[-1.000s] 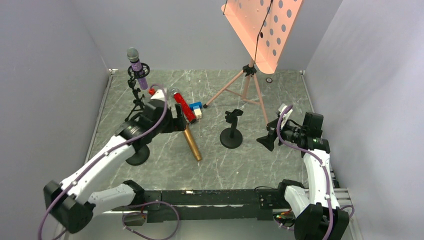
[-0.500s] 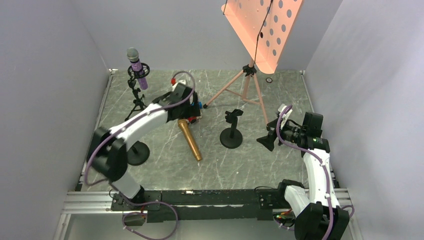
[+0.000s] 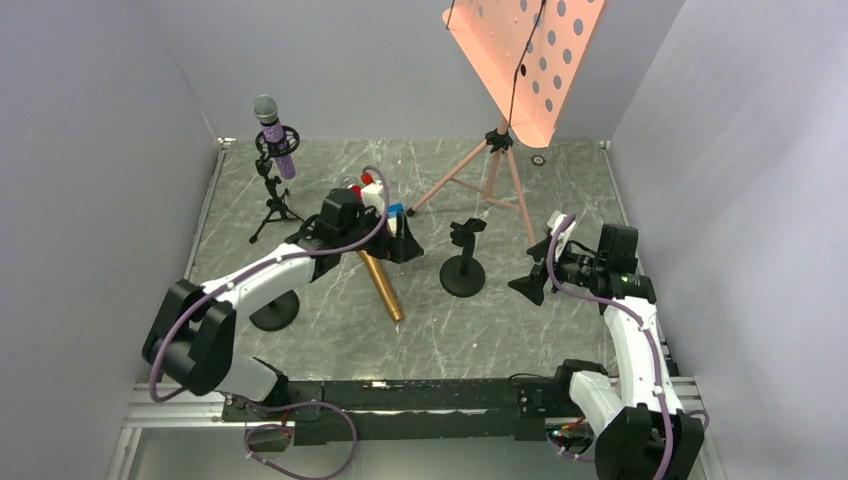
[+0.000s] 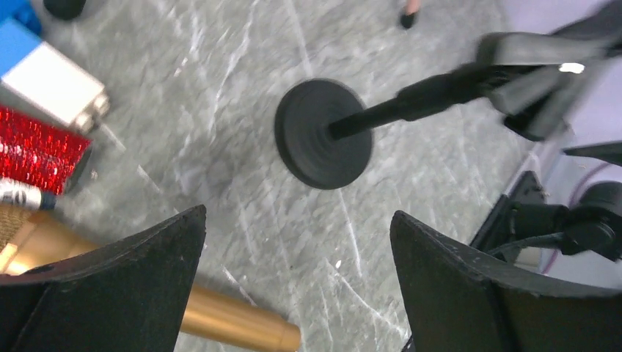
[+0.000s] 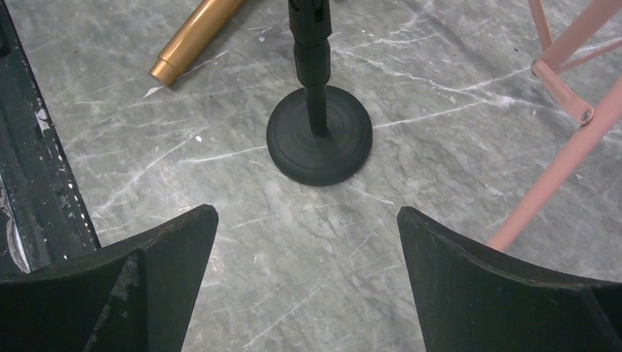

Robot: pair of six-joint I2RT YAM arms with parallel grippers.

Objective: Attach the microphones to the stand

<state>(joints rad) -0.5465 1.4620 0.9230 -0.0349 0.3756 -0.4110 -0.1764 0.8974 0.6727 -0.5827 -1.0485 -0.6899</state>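
Note:
The purple microphone [image 3: 275, 135] sits upright in the clip of a small black tripod stand [image 3: 272, 205] at the back left. The gold microphone [image 3: 383, 285] lies on the table; it also shows in the left wrist view [image 4: 235, 323] and the right wrist view [image 5: 194, 40]. The red microphone [image 4: 37, 154] lies beside it, hidden under my left arm in the top view. My left gripper [image 3: 400, 245] [image 4: 297, 220] is open and empty just above the gold microphone. A black round-base stand [image 3: 463, 262] [image 4: 323, 132] [image 5: 319, 136] has an empty clip. My right gripper [image 3: 530, 282] [image 5: 308, 213] is open and empty to its right.
A small blue-and-white block [image 3: 393, 212] [image 4: 51, 77] lies by the red microphone. A second black round base [image 3: 275, 310] stands at the front left. A pink tripod music stand [image 3: 500, 170] [image 5: 565, 88] stands at the back right. Grey walls enclose the table.
My left arm has swung from the left side across the lying microphones and now points right, toward the round-base stand. My right gripper has shifted slightly left.

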